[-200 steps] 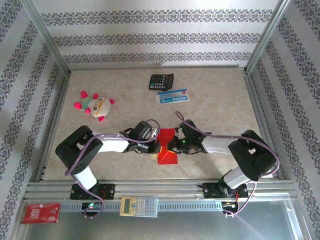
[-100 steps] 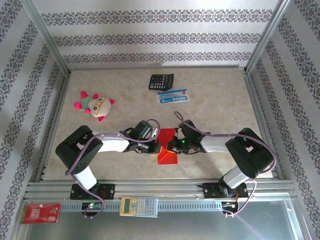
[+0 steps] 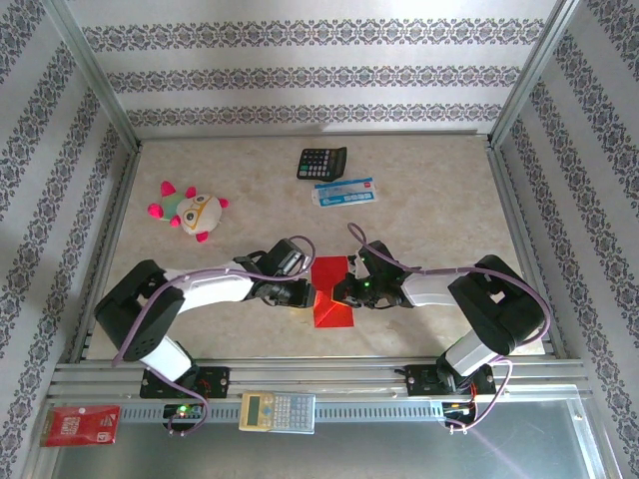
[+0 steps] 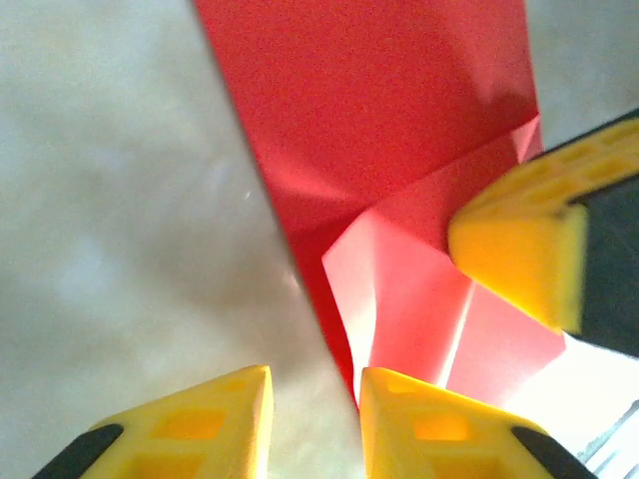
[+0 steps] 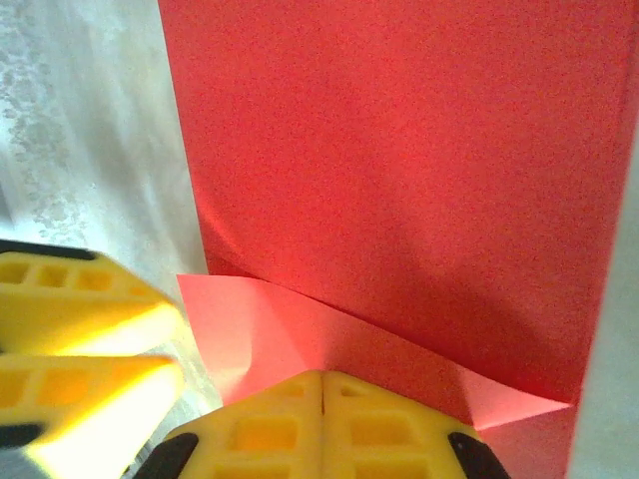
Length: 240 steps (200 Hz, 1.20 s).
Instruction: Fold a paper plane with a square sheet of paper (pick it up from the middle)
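Since a second ago: left arm elbow swung further left and nearer; left gripper (image 3: 307,292) gone from pinched to slightly parted; right arm nearly unchanged. Square sheet of paper (image 3: 333,311) in same spot, near middle of table (image 3: 449,230), lying between both wrists, far part flat, near part with a flap folded over.

Left gripper jaws apart, bare table showing in the gap. Fingers (image 4: 429,429) low over table at left edge of paper, right-hand one just beside folded flap, nothing clamped.

Right gripper (image 3: 341,291) jaws together, tips meeting with no gap. Fingers (image 5: 270,429) down on paler folded flap; pressing or only touching, cannot tell. Both grippers' tips near each other, left one at paper's left edge, right one coming in from right. Crease running diagonally from flap toward paper's right edge in right wrist view.

Elsewhere on table: black calculator (image 3: 321,162) far centre, blue-and-white packet (image 3: 344,192) just near of it, plush toy (image 3: 190,211) with pink spikes at left, all well apart from paper. On near rail: beige calculator (image 3: 277,410) between arm bases, red printed packet (image 3: 80,425) at near left corner.
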### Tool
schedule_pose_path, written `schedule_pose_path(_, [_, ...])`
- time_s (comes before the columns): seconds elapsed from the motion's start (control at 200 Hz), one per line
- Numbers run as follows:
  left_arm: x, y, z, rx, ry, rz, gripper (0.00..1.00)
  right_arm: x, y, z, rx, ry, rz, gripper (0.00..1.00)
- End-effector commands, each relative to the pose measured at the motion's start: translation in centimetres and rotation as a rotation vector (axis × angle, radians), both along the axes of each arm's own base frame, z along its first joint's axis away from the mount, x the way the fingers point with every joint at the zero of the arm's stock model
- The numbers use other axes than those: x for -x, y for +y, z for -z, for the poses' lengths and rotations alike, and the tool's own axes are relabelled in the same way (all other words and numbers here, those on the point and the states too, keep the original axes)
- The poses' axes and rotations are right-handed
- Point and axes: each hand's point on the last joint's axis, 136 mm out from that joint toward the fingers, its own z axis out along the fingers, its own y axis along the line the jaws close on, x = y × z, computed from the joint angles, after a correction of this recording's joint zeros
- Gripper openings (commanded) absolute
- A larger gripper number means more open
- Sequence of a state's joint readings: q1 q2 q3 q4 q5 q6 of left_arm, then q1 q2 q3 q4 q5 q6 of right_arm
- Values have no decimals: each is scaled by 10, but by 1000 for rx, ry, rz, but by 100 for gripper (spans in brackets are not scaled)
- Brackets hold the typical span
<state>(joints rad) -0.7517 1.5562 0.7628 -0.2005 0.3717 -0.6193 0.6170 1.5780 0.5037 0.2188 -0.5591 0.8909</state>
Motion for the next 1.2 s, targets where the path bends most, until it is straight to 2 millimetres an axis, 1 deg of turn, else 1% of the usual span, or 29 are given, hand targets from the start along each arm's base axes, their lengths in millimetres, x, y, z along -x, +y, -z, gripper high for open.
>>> schedule_pose_path(0.0, [12, 10, -20, 18, 14, -24, 31, 20, -31, 38, 146, 96, 35, 0])
schedule_pose_path(0.045, [17, 1, -30, 86, 21, -15, 27, 21, -32, 39, 148, 102, 39, 0])
schedule_pose_path(0.115, [26, -12, -38, 173, 49, 2, 15, 20, -31, 38, 144, 104, 44, 0])
schedule_pose_path(0.17, [30, -24, -40, 223, 65, 18, 8, 19, -32, 38, 146, 106, 54, 0])
schedule_pose_path(0.2, [32, -28, -38, 233, 75, 24, 4, 18, -32, 38, 146, 105, 58, 0])
schedule_pose_path(0.25, [32, -37, -38, 256, 80, 34, 0, 16, -32, 37, 145, 103, 66, 0])
schedule_pose_path(0.405, [29, -60, -29, 283, 101, 52, 0, 11, -30, 34, 135, 99, 84, 0])
schedule_pose_path(0.495, [26, -65, -20, 265, 115, 44, 0, 9, -30, 33, 134, 96, 90, 0])
schedule_pose_path(0.625, [23, -63, -6, 229, 123, 24, 0, 10, -30, 34, 135, 100, 89, 0])
schedule_pose_path(0.729, [22, -65, -1, 230, 132, 24, 0, 10, -30, 34, 134, 100, 87, 0])
schedule_pose_path(0.904, [19, -68, 0, 231, 127, 23, 0, 10, -31, 35, 136, 100, 87, 0])
schedule_pose_path(1.009, [17, -67, 7, 215, 131, 14, 0, 11, -31, 35, 137, 103, 87, 0])
schedule_pose_path(1.094, [19, -64, 15, 196, 147, 11, 0, 11, -32, 35, 138, 103, 90, 0])
schedule_pose_path(1.194, [26, -58, 22, 184, 171, 4, 0, 12, -33, 35, 143, 104, 91, 0])
